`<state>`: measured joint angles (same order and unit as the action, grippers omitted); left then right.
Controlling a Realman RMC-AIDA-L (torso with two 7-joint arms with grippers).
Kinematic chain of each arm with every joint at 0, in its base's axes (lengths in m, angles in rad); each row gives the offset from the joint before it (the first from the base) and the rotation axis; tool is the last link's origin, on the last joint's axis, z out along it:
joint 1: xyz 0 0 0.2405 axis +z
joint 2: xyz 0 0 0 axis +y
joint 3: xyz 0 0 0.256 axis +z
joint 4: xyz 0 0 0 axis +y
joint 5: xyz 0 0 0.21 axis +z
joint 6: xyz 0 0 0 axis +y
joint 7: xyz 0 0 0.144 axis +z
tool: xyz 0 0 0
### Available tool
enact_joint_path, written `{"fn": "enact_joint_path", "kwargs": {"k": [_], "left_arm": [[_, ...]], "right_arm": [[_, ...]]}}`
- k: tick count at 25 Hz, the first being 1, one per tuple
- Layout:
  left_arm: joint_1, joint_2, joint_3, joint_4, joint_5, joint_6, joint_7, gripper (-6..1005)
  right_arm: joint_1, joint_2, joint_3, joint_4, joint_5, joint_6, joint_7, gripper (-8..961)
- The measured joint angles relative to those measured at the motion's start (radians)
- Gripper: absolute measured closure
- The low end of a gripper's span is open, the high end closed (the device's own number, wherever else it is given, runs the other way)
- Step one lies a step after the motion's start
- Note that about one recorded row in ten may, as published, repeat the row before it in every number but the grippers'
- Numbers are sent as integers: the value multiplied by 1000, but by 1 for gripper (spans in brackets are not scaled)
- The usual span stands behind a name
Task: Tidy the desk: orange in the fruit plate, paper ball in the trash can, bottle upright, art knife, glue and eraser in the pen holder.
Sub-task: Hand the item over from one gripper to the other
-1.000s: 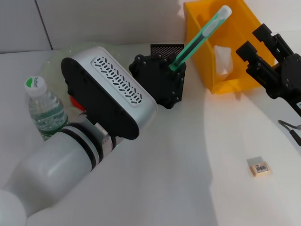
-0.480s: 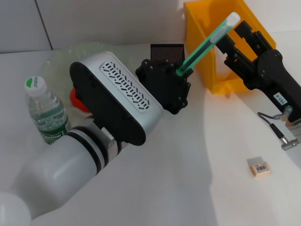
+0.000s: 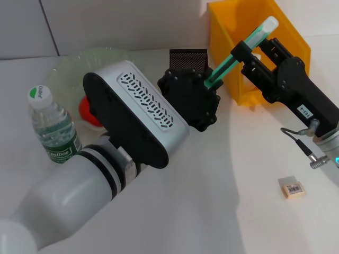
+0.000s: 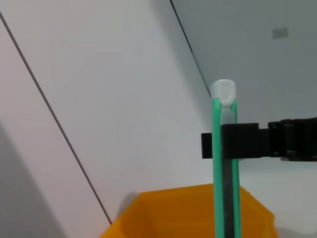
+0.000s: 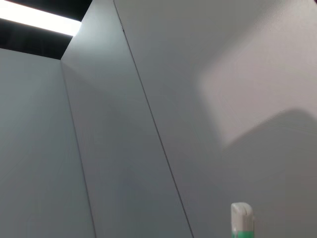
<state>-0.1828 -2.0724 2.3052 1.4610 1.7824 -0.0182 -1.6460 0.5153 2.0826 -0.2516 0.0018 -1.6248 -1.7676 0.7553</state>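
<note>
White counter (image 3: 201, 201) fills the scene, backed by pale grey wall panels. Near the far edge, the left gripper (image 3: 209, 84) is clenched on the lower end of the green art knife (image 3: 238, 46), which slants up over the orange trash can (image 3: 249, 26) at the far right corner. The right gripper (image 3: 249, 53) has its open fingers (image 3: 238, 51) around the same knife higher up the handle; the left wrist view shows black fingers (image 4: 237, 144) straddling the shaft just below its white cap. A black mesh pen holder (image 3: 187, 57) stands behind the left gripper. An upright water bottle (image 3: 52, 128) stands near the left edge, beside a clear fruit plate (image 3: 79, 63) holding something orange-red (image 3: 87, 112). An eraser (image 3: 292, 187) lies near the right edge, well apart.
</note>
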Motion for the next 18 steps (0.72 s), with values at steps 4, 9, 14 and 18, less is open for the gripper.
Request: {"fn": "enact_joint_path", "kwargs": {"k": [4, 9, 14, 18], "left_arm": [[-1, 0, 8, 0, 0, 0, 0, 793], [-2, 0, 14, 1, 0, 0, 0, 792], [-3, 0, 20, 3, 0, 0, 1, 790], [-3, 0, 21, 7, 0, 5, 0, 789]], "right_arm": [[-2, 0, 0, -8, -1, -2, 1, 247], [2, -3, -14, -15, -7, 1, 4, 433], [4, -3, -41, -38, -7, 10, 27, 558], [5, -3, -54, -52, -9, 21, 33, 555]]}}
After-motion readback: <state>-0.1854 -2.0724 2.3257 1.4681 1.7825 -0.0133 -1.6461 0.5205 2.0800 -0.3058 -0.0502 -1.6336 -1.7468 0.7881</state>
